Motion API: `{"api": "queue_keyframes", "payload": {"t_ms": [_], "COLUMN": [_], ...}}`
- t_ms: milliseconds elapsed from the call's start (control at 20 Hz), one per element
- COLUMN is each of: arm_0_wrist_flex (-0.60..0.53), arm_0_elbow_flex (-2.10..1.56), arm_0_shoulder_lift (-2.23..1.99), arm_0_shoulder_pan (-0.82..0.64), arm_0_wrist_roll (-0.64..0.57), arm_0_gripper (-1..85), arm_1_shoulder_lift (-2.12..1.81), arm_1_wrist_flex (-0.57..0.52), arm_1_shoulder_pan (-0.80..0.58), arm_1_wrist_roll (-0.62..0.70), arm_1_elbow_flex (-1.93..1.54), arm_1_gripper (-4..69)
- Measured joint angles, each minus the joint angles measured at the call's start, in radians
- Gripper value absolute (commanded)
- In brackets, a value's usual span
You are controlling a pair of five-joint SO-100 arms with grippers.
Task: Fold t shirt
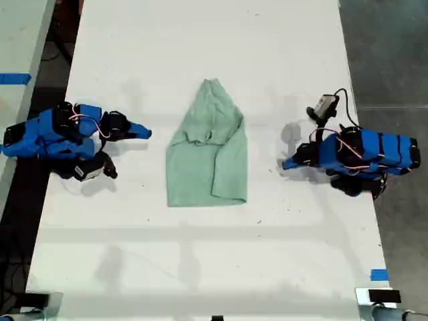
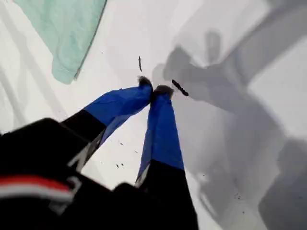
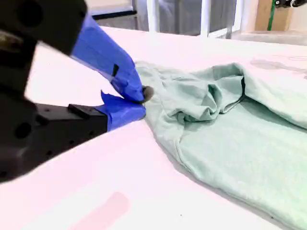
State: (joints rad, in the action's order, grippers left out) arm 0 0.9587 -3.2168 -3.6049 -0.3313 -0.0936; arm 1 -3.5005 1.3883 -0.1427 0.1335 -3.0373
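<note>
t shirt: the pale mint-green t shirt (image 1: 207,157) lies flat on the white table (image 1: 200,267), about midway between the two arms in the exterior view, a little toward the far half.
Shape: narrow and bunched at the far end, widening to a straight hem at the near end; we note a rumpled fold across the upper middle.
Folds, close up: in the second wrist view the t shirt (image 3: 230,143) shows a raised crease with a dark opening beneath it; the rest of the cloth lies smooth.
Second gripper: our second gripper (image 1: 146,132) sits on the exterior view's left, pointing at the shirt's side edge. Its jaws are pressed together with nothing between them (image 3: 141,98). It is just beside the cloth; the exterior view shows a strip of bare table between.
First gripper: our first gripper (image 1: 286,163) sits on the exterior view's right, farther from the shirt than the other. Tips meet, holding nothing (image 2: 154,88), above bare table.
Shirt seen from first wrist: only one corner of the t shirt (image 2: 67,33) shows, well apart from the tips.
Table marks: small dark marks (image 2: 180,87) lie by the first gripper's tips.
Tape: a piece of blue tape (image 1: 378,275) lies at the table's near edge on the exterior view's right.
</note>
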Motion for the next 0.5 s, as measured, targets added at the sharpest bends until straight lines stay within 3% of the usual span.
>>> {"api": "queue_keyframes", "payload": {"t_ms": [500], "arm_0_wrist_flex": [0.006], "arm_0_elbow_flex": [0.104], "arm_0_shoulder_lift": [0.071], "arm_0_shoulder_pan": [0.094], "arm_0_wrist_roll": [0.114], "arm_0_gripper": [0.0], "arm_1_shoulder_lift": [0.000], "arm_1_wrist_flex": [0.000], "arm_1_shoulder_pan": [0.008], "arm_1_wrist_roll": [0.000], "arm_1_elbow_flex": [0.000], "arm_1_gripper": [2.3]}}
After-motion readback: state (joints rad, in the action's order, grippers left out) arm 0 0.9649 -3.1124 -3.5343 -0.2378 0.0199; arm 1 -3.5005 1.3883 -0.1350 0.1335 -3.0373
